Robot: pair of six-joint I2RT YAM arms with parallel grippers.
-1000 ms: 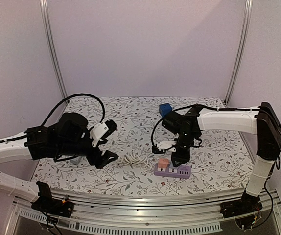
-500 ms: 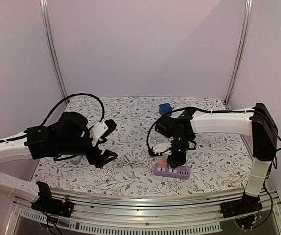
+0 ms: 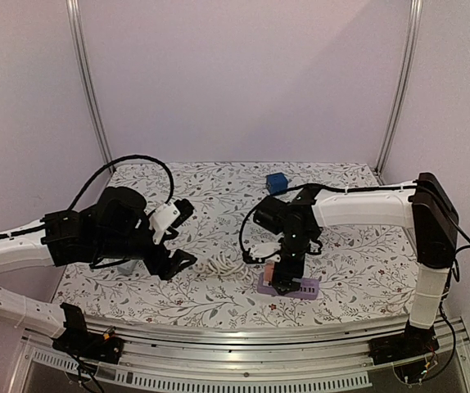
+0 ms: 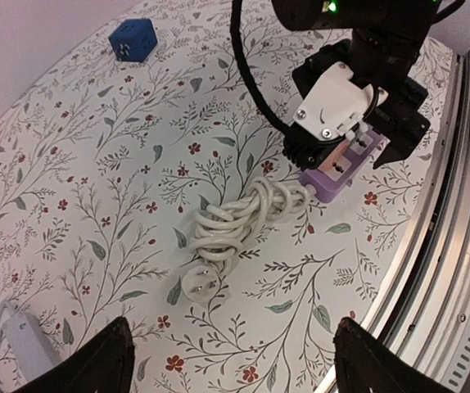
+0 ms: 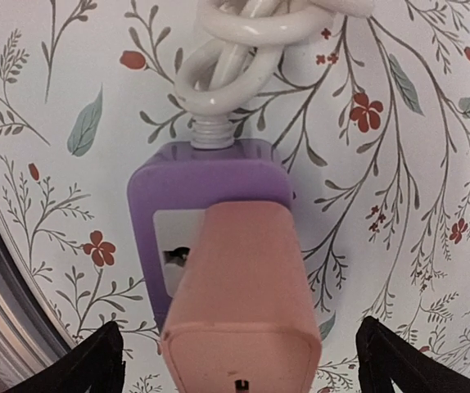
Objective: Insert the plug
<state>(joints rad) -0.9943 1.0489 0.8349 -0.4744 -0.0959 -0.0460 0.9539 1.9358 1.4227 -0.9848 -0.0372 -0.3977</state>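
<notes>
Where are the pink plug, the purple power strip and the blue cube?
pink plug [image 5: 239, 286], right wrist view, middle of its body
purple power strip [image 5: 210, 176], right wrist view, bare purple end beyond the plug
blue cube [image 4: 131, 39], left wrist view, centre of its face

Salmon-pink plug [image 5: 239, 303], lilac power strip [image 5: 210, 172], white coiled cord [image 4: 239, 217], blue cube [image 4: 131, 38]; the worktop [image 4: 96, 147] is white, printed with grey-green leafy sprigs and small red flowers.

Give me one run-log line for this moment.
right hand: open, straddling pink plug | pink plug: standing in purple power strip | left hand: open, empty | white cord: coiled beside strip
</notes>
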